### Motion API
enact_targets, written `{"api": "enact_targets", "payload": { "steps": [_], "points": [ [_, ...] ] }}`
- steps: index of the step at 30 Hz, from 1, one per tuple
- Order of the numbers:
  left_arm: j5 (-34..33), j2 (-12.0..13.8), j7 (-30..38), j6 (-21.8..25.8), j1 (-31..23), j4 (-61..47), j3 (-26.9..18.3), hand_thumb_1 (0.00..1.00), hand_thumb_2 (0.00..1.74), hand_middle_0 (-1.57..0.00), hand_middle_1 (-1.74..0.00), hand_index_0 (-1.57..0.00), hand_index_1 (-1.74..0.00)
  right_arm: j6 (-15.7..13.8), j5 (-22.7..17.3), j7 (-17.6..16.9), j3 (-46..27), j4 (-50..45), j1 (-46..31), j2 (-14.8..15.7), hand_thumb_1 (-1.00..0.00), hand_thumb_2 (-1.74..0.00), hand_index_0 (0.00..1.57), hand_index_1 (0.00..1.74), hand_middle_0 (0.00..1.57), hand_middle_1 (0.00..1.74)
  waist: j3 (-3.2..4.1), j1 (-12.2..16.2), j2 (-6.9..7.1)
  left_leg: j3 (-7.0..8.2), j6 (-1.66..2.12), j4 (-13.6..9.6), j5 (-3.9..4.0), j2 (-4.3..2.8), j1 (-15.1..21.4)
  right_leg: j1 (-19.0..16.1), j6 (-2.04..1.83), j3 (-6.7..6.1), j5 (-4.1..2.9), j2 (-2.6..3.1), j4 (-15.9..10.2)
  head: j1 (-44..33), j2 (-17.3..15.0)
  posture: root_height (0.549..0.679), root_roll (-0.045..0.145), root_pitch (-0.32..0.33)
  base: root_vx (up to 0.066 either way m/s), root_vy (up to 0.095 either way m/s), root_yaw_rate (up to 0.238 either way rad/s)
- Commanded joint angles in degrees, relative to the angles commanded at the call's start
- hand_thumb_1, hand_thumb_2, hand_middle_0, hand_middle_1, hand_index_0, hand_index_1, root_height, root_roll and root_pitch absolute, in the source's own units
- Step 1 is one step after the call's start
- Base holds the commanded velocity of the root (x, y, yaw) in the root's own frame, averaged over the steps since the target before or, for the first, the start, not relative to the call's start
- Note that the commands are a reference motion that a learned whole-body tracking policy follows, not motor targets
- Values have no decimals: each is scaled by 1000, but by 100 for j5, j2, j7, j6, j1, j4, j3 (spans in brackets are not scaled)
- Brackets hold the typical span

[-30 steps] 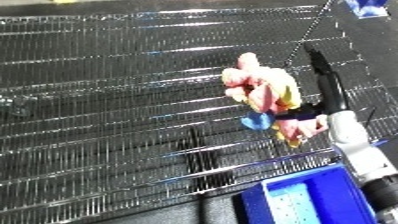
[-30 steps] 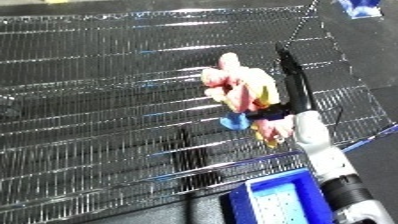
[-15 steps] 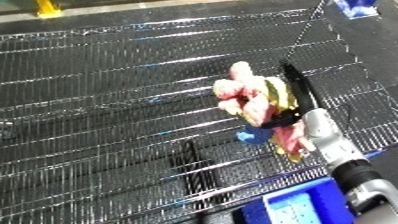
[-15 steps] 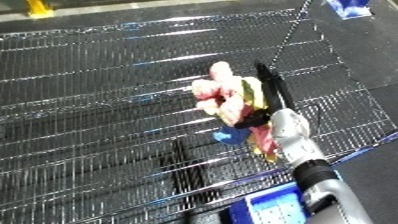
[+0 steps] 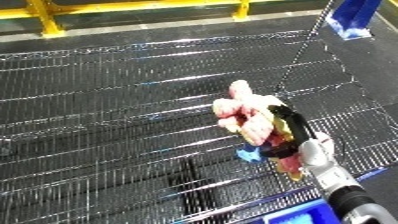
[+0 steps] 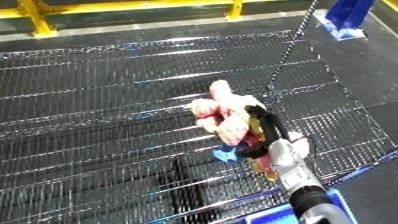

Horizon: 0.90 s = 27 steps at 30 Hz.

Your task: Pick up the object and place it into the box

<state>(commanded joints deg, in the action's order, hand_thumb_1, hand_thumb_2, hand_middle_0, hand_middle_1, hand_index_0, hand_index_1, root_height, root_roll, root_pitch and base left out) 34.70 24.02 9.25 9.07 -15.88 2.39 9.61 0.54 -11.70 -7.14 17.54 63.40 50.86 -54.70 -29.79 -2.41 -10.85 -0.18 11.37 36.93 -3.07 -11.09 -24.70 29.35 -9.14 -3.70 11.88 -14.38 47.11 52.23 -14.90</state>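
Pink and cream plush toy [image 5: 246, 116] is resting on the wire-mesh surface [image 5: 107, 115], right of centre. Right hand [image 5: 291, 131] has its black fingers curled round the toy's lower right side, gripping it. Toy's long axis runs from upper left to lower right, its rounded pale end pointing up and away from the forearm [image 5: 324, 167]. Yellow, red and blue patches show at the toy's lower end, by the wrist. No label or writing can be read. Blue bin [image 6: 340, 204] shows only as a corner at the bottom edge. Left hand is out of sight.
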Motion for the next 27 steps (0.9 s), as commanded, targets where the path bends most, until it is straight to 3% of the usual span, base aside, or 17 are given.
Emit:
{"api": "enact_targets", "payload": {
  "steps": [10, 27],
  "points": [
    [-17, 75, -59, -51, -51, 17, -33, 1000, 1740, -1570, -1740, -1570, -1740, -28, 50, 37, -95, -32, -305, 107, -1000, -1740, 1570, 1740, 1570, 1740, 0, -4, 17, -71, -21, 151, 14, 18, -67, 28, -3, 0, -50, 1, 145, 38, -101, 607, 78, -126, -19, -12, 30],
    [-33, 101, -103, -120, -2, 38, -43, 1000, 1740, -1570, -1740, -1570, -1740, -94, 65, -5, -236, -307, -682, 277, -1000, -1740, 1570, 1740, 1570, 1740, 0, -16, 107, -104, -46, 162, 17, 1, 15, -185, -19, 42, -59, 2, 99, 90, -191, 607, 70, -151, -15, -4, 19]
  ]
}}
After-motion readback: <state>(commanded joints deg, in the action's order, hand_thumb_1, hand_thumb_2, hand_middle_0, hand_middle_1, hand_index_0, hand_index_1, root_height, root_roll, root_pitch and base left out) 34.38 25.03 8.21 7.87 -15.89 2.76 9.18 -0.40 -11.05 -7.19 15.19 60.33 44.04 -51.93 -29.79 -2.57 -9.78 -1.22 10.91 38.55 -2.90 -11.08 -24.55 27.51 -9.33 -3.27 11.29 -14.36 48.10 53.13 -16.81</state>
